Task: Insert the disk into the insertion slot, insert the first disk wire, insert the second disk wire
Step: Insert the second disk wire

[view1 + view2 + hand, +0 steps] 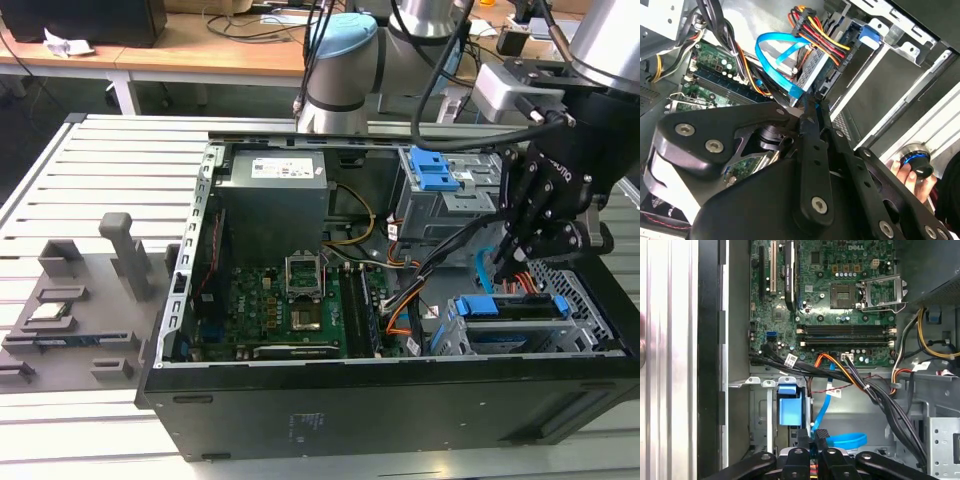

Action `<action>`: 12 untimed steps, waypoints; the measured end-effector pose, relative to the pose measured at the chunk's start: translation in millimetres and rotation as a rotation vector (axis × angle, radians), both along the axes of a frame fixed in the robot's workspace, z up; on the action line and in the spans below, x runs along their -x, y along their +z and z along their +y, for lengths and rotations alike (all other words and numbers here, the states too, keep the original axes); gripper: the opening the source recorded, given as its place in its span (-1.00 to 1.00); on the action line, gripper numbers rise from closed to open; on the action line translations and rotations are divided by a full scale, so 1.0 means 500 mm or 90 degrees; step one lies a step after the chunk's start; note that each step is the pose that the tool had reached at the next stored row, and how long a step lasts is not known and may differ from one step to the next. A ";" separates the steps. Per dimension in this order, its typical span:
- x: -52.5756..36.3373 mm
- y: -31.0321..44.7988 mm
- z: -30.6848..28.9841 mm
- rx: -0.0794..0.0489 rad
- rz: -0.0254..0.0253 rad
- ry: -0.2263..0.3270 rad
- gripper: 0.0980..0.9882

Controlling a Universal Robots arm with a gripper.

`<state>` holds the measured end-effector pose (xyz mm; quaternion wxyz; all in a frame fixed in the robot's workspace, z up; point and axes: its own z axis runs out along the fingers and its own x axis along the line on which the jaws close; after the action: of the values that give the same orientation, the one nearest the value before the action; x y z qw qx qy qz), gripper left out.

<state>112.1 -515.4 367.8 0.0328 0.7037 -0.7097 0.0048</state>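
The disk (508, 334), silver in a bright blue carrier, lies inside the insertion slot (452, 335), a low silver bay at the exterior view's lower right of the open computer case. My gripper (512, 262) hangs just above the disk's rear end. In both wrist views its fingers (809, 120) stand close together, shut on the end of a flat blue wire (771, 44) that loops up from them. The same blue wire (846, 440) curls beside the fingertips (822, 436). A bundle of red, yellow and orange wires (819, 36) runs to the disk's end.
The motherboard (285, 305) fills the case's middle, with a power supply (275, 195) behind it. A taller grey cage with a blue latch (435, 170) stands behind the slot. Black cable bundles (875, 392) cross near the bay. A person's hand (904, 174) grips a black knob.
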 end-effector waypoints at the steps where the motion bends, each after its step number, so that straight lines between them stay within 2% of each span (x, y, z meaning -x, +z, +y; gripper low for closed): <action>1: 0.000 -0.003 -0.003 0.000 0.0000 0.000 -0.86; 4: -0.002 -0.015 -0.010 0.000 0.0000 0.000 -0.86; 12: -0.022 -0.030 -0.012 0.000 0.0000 0.000 -0.86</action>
<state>123.1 -521.2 353.0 0.0328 0.7037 -0.7097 0.0049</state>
